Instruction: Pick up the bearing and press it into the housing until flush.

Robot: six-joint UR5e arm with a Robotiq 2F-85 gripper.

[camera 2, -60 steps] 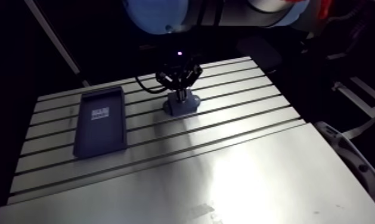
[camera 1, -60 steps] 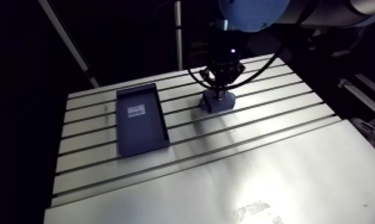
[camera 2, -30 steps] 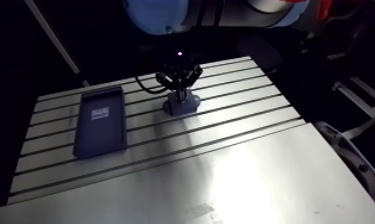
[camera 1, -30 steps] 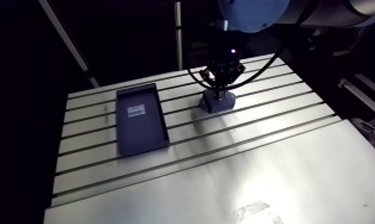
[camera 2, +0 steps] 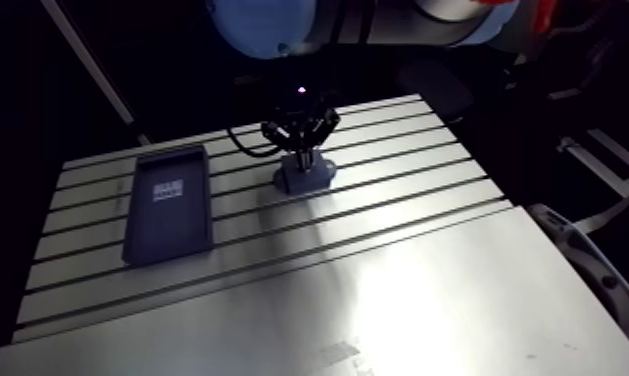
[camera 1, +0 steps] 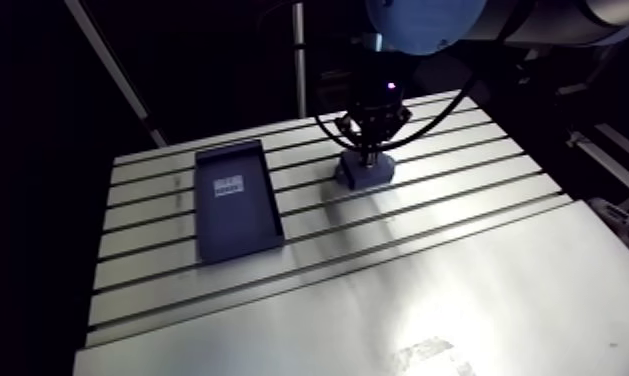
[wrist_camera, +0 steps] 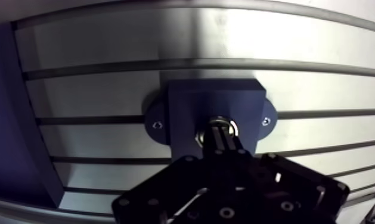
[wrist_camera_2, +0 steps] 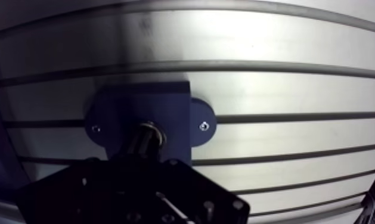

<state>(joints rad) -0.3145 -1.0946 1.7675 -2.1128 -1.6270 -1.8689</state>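
Wrist (camera 1: 380, 100) hangs vertical, directly above the housing (wrist_camera: 186, 104). Pincer (wrist_camera: 219, 128) points straight down at housing's centre bore; fingers (wrist_camera: 214, 142) drawn tight together, no visible gap btwn them, tips right at the bore mouth. Light-blue joint cap (camera 1: 423, 18) sits higher up, above & behind the housing.

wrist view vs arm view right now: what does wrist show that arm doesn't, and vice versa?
Wrist view only: the silver bearing ring at the bore of the dark blue housing block, and a screw at each side of the housing. I cannot tell whether the bearing is flush.
Arm view only: the whole dark blue rectangular tray with its white label, lying apart from the housing. The wrist view catches just the tray's edge.
Both: the gripper right over the housing, which stands on the slotted aluminium table.
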